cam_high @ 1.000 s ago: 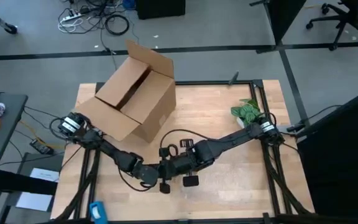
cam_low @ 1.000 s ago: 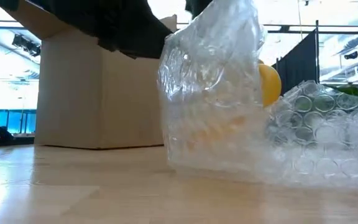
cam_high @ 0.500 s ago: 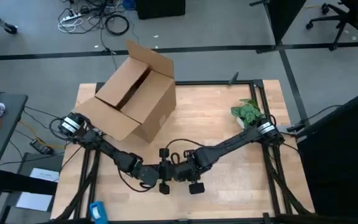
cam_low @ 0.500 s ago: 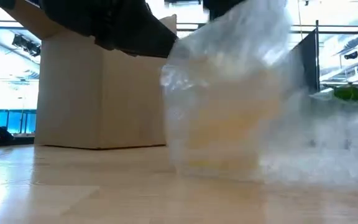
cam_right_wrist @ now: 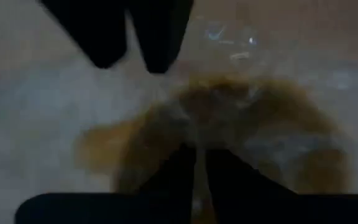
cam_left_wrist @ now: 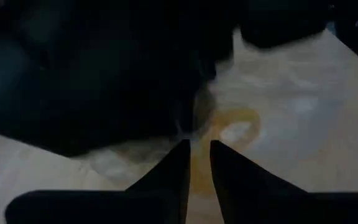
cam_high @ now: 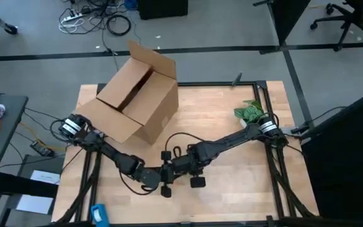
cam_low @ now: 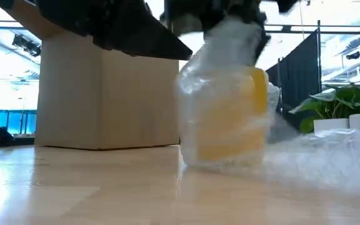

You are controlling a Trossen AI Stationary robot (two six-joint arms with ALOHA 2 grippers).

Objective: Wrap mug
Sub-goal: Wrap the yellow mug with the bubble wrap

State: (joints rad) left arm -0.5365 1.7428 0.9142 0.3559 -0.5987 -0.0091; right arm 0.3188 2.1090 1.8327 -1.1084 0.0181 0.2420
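Note:
The yellow mug (cam_low: 231, 119) stands upright on the table with a clear bubble plastic sheet (cam_low: 220, 53) drawn around and over it. More of the sheet lies flat on the table beside it (cam_low: 330, 153). In the high view both grippers meet above the mug and hide it: my left gripper (cam_high: 166, 179) comes in from the left, my right gripper (cam_high: 181, 168) from the right. Both are shut on the sheet. The left wrist view shows the mug's loop handle (cam_left_wrist: 235, 129) through the plastic. The right wrist view shows the mug's body (cam_right_wrist: 241, 124) under the plastic. My left gripper pinches the plastic sheet (cam_left_wrist: 196, 124) between its two fingers right beside the mug; whether it holds one layer or several, I cannot tell. My right gripper pinches the sheet above the mug (cam_right_wrist: 197, 134) between its two fingers, pointing down from above. The sheet there is gathered up over the mug's top (cam_low: 230, 37), and the mug stays on the table.
An open cardboard box (cam_high: 137, 98) stands tilted at the table's far left, close behind the mug in the low view (cam_low: 105, 94). A green plant (cam_high: 249, 112) sits at the far right by the right arm's base. Bare wood lies toward the near right (cam_high: 244, 189).
My right gripper has swung toward the near edge and back, carrying the sheet. The sheet, earlier billowing high and wide to the mug's right, is now drawn in around the mug. Its loose part has dropped flat onto the table, uncovering the plant behind.

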